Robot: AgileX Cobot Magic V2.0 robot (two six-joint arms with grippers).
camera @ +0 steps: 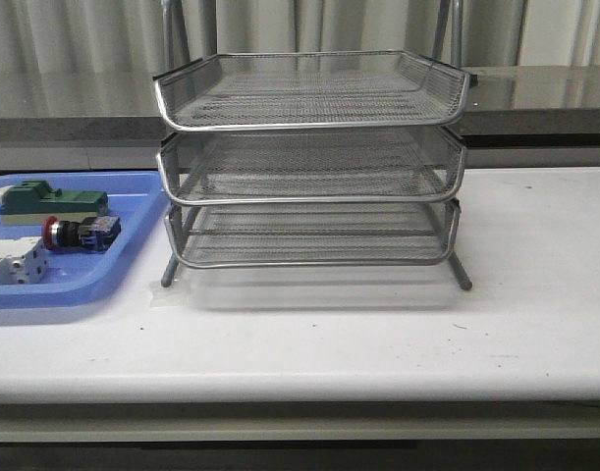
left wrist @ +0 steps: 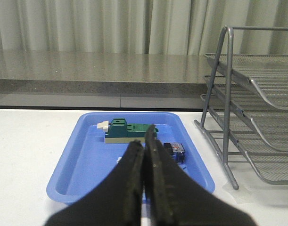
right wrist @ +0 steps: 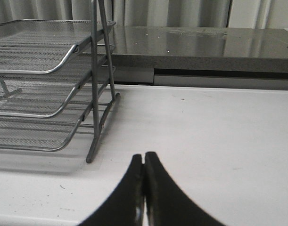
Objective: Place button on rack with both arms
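Note:
The button (camera: 81, 233), red head to the left and blue block to the right, lies on its side in the blue tray (camera: 103, 285) at the table's left. In the left wrist view only its blue and black rear (left wrist: 175, 151) peeks out beside my fingers. The silver three-tier wire rack (camera: 311, 162) stands mid-table, with all tiers bare; its side shows as rack (left wrist: 247, 103) and rack (right wrist: 49, 89) in the wrist views. My left gripper (left wrist: 144, 141) is shut and empty, short of the tray. My right gripper (right wrist: 144, 157) is shut over bare table, right of the rack. Neither arm shows in the front view.
A green block (camera: 51, 200) sits behind the button in the tray, and a white blocky part (camera: 15, 265) lies in front of it. A grey stone ledge (camera: 535, 93) and curtains run behind the table. White tabletop (camera: 535, 294) stretches right of the rack.

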